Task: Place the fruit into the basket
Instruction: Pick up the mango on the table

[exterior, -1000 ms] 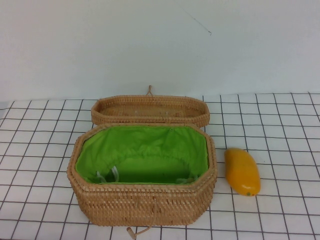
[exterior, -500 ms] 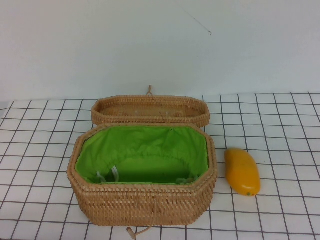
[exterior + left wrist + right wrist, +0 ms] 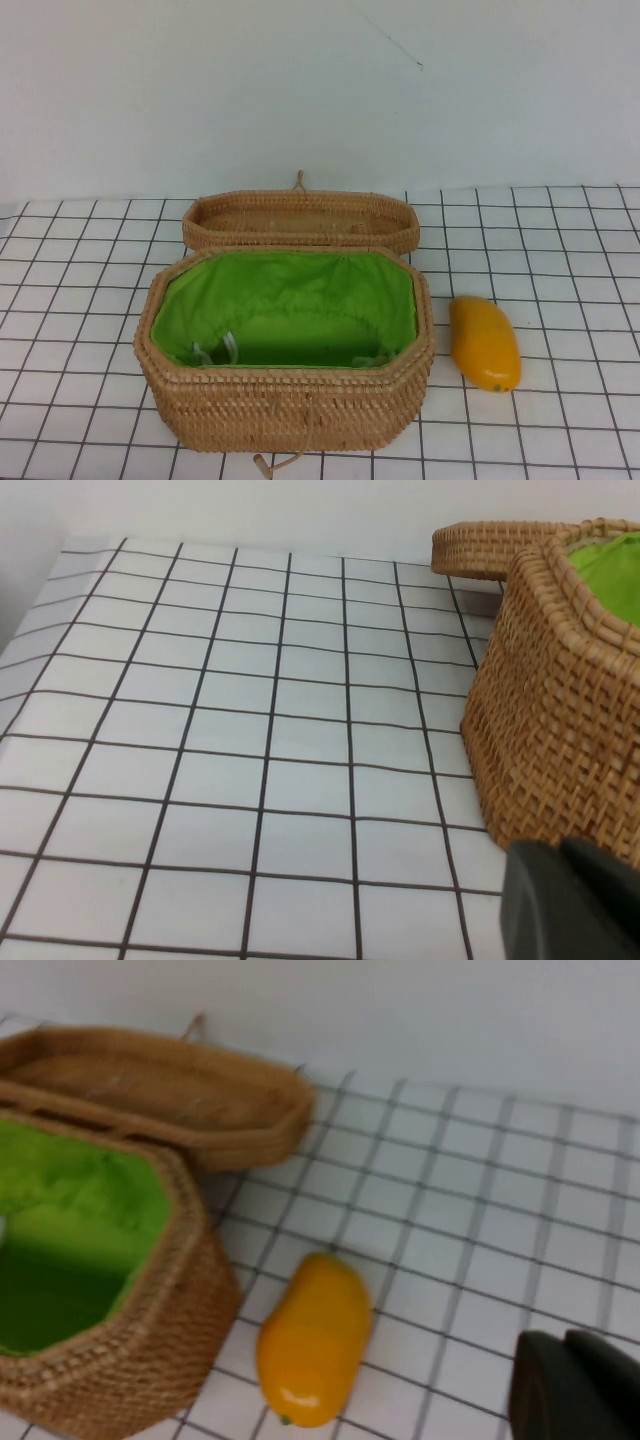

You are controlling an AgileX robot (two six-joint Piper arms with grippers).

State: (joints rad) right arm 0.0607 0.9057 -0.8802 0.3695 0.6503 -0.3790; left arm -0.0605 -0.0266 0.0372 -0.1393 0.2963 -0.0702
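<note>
Fruit (image 3: 484, 343) lying on the gridded white table (image 3: 560, 250), lower right of the high view, just beside the right end of the basket (image 3: 290, 405) but apart from it, long axis running roughly front to back, glossy yellow-orange skin facing up. Basket sitting open at lower centre, bright green lining (image 3: 285, 300) exposed, nothing but folds of fabric inside, small loop clasp (image 3: 268, 464) hanging at the front edge. Shallow wicker lid (image 3: 300, 220) resting just behind the basket, hollow side up, touching or nearly touching its rear rim. Neither arm visible in the high view. Right gripper (image 3: 575, 1385) showing only as a dark shape at the lower right corner of the right wrist view, above the table and well clear of the fruit, fingers pressed together on nothing. Left gripper (image 3: 570, 900) likewise a dark shape at the lower right corner of the left wrist view, close beside the basket's woven wall; fingers closed on nothing.
</note>
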